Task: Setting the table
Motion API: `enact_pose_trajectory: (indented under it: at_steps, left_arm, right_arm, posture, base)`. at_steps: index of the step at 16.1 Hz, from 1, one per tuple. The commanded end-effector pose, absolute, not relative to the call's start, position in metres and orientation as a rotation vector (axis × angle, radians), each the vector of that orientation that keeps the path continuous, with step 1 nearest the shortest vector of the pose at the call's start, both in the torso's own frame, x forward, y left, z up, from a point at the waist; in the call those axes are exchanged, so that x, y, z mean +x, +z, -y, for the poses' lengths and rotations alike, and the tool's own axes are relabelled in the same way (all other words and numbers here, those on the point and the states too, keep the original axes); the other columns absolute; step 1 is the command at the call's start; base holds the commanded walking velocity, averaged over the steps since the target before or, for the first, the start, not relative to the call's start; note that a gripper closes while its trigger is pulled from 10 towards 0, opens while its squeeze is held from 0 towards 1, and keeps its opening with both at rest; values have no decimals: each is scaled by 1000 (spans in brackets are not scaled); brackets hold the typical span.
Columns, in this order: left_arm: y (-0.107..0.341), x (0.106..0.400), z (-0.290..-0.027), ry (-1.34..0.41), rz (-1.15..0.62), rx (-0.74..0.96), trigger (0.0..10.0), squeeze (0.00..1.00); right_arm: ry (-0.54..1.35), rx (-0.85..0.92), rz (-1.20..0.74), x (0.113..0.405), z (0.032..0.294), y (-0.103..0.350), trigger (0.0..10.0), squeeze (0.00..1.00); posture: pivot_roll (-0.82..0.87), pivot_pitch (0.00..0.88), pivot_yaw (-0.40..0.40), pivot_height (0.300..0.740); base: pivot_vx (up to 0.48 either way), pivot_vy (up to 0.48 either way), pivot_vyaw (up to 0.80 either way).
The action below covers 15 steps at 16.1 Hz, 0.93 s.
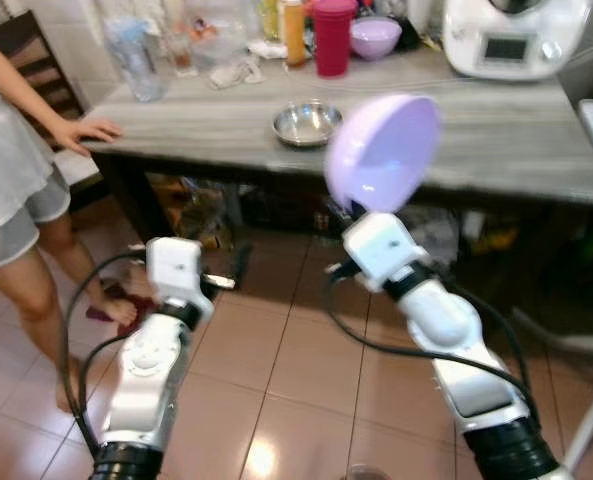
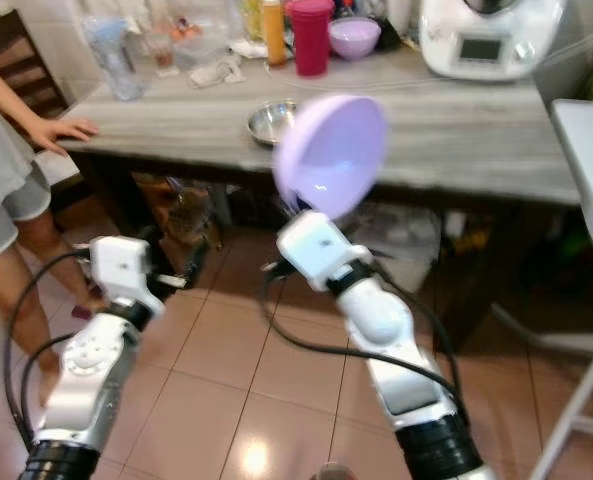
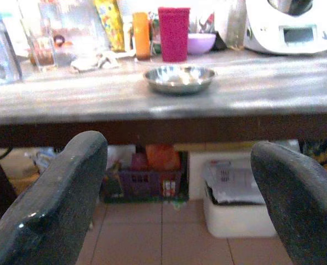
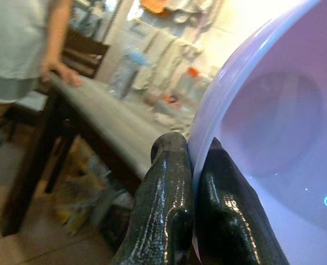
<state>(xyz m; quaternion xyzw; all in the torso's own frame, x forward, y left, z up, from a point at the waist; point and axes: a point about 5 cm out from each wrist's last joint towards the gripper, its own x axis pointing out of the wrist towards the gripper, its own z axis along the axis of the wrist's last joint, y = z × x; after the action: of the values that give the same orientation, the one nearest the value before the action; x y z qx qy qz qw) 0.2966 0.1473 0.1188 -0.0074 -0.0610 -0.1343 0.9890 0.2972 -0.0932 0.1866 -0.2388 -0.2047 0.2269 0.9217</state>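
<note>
From the head cameras we looked down at a grey wood-grain counter standing on a floor of reddish tiles. A small steel bowl sat near the counter's front edge. Farther back stood a red cup, an orange bottle, a second purple bowl and a white kitchen machine. At the counter's left end a person stood with one hand resting on the edge.

Our right end effector was raised in front of the counter, its arm reaching up and forward, and it held a lavender bowl by the rim. The bowl was tilted on edge, in the air, just in front of the counter edge and near the steel bowl. Our left end effector was lower, just above counter height, its arm bent forward over the tiles.

In the left wrist view the two black fingers stood wide apart with nothing between them. Beyond them we saw the counter front, the steel bowl, the red cup, and bins and a purple basket underneath.

In the right wrist view the fingers were pressed together on the lavender bowl's rim, one on each side. The counter and the person lay blurred behind.
</note>
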Motion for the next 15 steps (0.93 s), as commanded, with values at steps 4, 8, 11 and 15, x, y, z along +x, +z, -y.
enact_pose_trajectory:
  at_steps: [4, 8, 11, 15]
  left_arm:
    - [121, 297, -157, -246, 128, 4, 10000, 0]
    - [120, 297, -157, -249, 128, 3, 10000, 0]
    - [120, 297, -156, -252, 127, 1, 10000, 0]
    - [123, 297, -155, -253, 138, -3, 10000, 0]
  right_arm:
    - [483, -458, 441, 297, 86, 193, 10000, 0]
    - [490, -459, 446, 296, 85, 193, 10000, 0]
    - [491, -463, 448, 296, 85, 193, 10000, 0]
    - [478, -466, 444, 295, 88, 192, 10000, 0]
  posture:
    - [-152, 66, 53, 740]
    - [-153, 67, 55, 740]
    - [-153, 67, 55, 740]
    - [-158, 72, 54, 740]
  base:
    - [396, 0, -552]
    - [397, 0, -141]
    - [395, 0, 0]
    - [395, 0, 0]
